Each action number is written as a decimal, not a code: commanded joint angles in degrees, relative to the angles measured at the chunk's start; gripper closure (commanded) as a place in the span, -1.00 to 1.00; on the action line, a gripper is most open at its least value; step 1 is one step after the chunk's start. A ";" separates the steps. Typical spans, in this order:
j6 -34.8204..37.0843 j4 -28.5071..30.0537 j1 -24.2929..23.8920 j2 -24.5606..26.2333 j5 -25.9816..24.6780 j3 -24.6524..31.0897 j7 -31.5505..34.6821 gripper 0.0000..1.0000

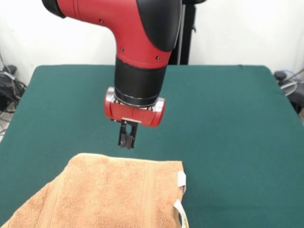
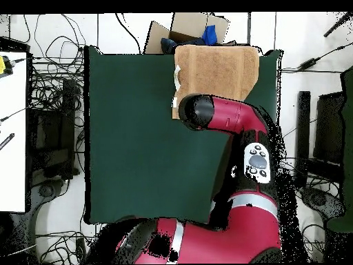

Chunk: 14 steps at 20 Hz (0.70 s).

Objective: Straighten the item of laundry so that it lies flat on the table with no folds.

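Observation:
The item of laundry [image 1: 114,194], a peach-orange terry towel, lies at the near left of the green table [image 1: 228,118], running off the picture's bottom edge. Border bands cross it, and white tags [image 1: 181,179] stick out of its right edge, where a second layer shows underneath. My gripper [image 1: 127,141] hangs just beyond the towel's far edge, a little above the cloth, shut with nothing in it. In the overhead view the towel [image 2: 220,69] lies against the table's top edge and the red arm [image 2: 227,117] hides the gripper.
A cardboard box [image 2: 183,31] with blue things in it stands just past the table edge by the towel. Cables lie on the floor all round. A white desk [image 2: 12,124] stands at the left. Bare green table [image 2: 138,138] stretches away from the towel.

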 commanded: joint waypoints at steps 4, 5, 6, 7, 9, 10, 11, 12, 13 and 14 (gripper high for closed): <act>0.83 -0.36 1.60 3.41 0.20 -0.80 10.22 1.00; 0.76 -0.52 1.70 3.52 0.09 -0.95 10.15 1.00; 0.72 -0.58 1.76 3.61 -0.01 -1.10 10.13 1.00; 0.54 -0.66 1.70 3.70 0.03 -1.04 10.11 1.00; 0.68 -1.07 1.46 3.80 0.09 -0.68 9.58 1.00; 0.63 -1.12 1.31 3.64 0.15 -0.42 9.30 1.00; 0.78 -1.16 1.23 3.45 0.17 -0.27 9.06 1.00; 1.30 -1.35 1.08 3.15 0.31 -0.07 8.73 1.00; 1.81 -1.53 0.93 2.86 0.44 0.13 8.41 1.00; 2.98 -2.28 0.79 2.67 0.59 0.21 7.98 1.00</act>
